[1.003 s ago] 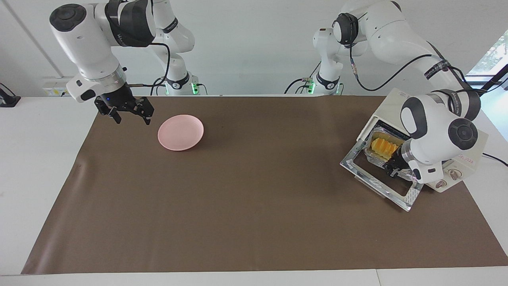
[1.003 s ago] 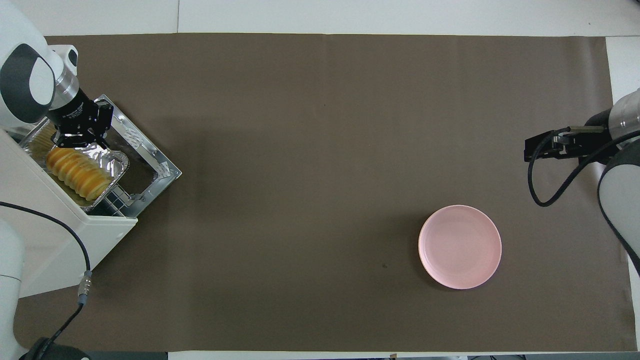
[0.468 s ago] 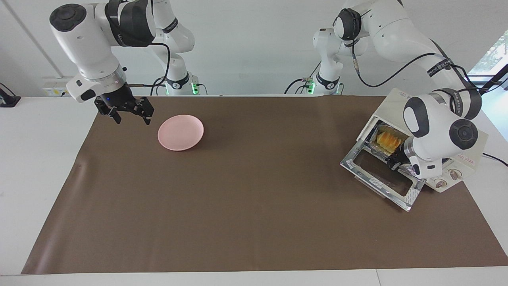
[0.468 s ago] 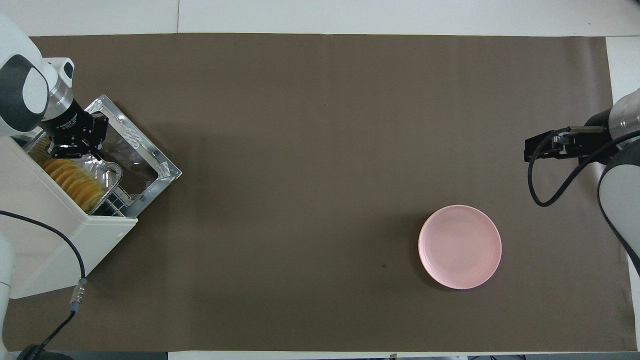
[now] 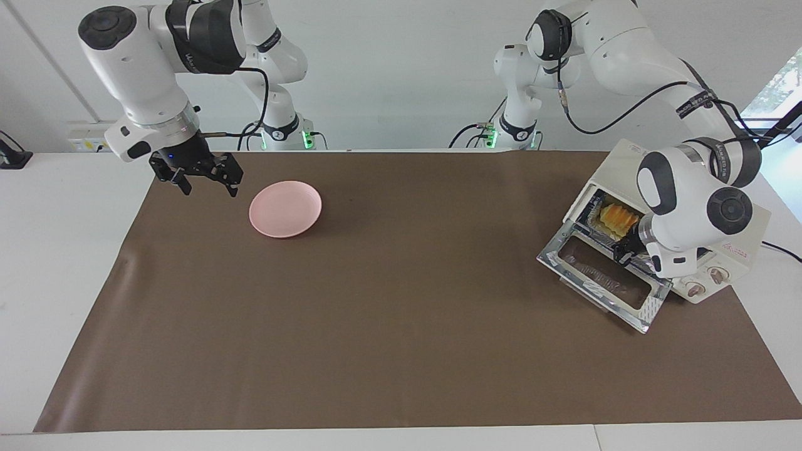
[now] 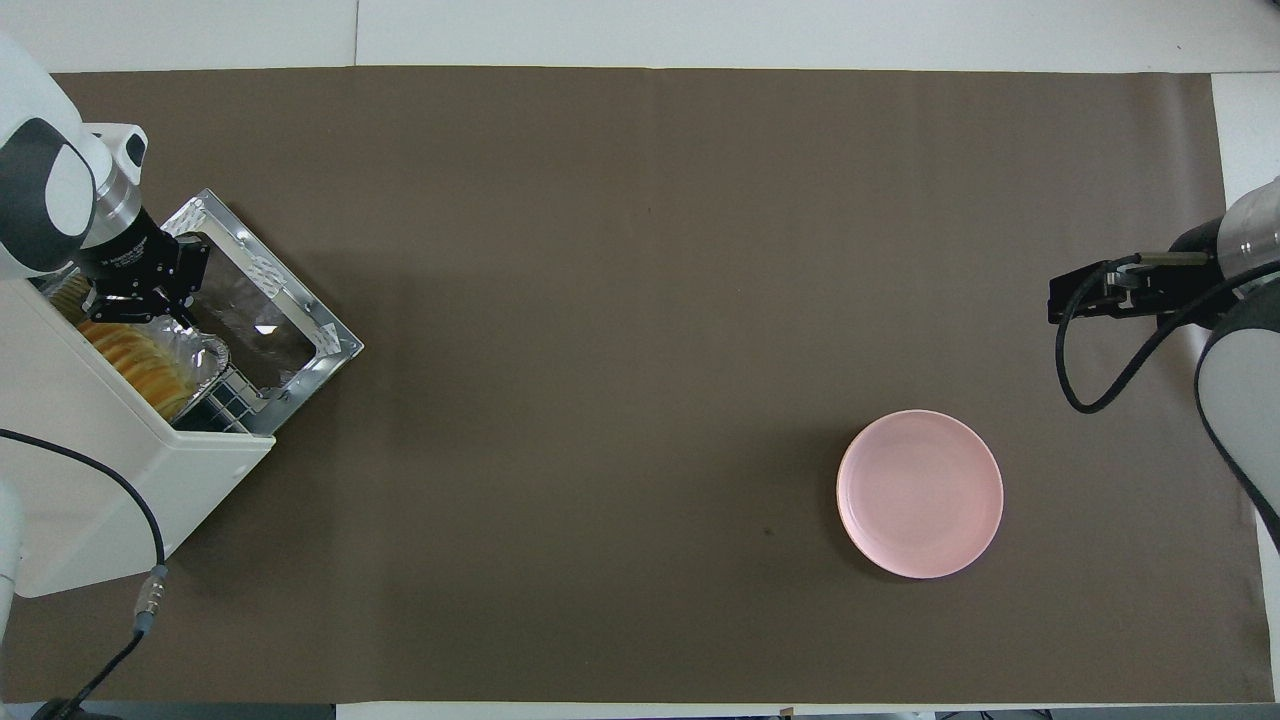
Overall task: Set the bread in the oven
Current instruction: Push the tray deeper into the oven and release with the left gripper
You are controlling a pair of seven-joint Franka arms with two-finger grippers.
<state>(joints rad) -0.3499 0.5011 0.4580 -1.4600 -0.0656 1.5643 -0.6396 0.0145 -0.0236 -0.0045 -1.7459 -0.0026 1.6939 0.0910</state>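
bread (image 5: 615,218) sits in a crinkled foil tray (image 6: 195,352) that is pushed most of the way into the oven (image 5: 739,241), at the left arm's end of the table. only the outer edge of the tray pokes past the oven mouth, so the main part of the job looks nearly done. what seems left is a last nudge of the tray, pulling the gripper clear, and perhaps lifting the door (image 5: 604,272), which lies dropped open and flat in front of the oven.

left gripper (image 5: 621,254) is at the oven mouth, right at the tray's outer edge; i cannot tell whether its jaws are clenched on the foil or let go. right gripper (image 5: 202,176) waits up in the air over the right arm's end of the mat, beside the pink plate (image 5: 285,208), with its jaws spread and nothing in them.

from across the table you look into the oven opening, see the loaf's ridged top well inside, and see the two knobs (image 5: 705,280) on the front. from above, the oven's roof hides most of the loaf, leaving a strip of it and the tray lip showing, but the rack bars under the tray and the open door's frame read plainly. that view shows the whole right gripper.
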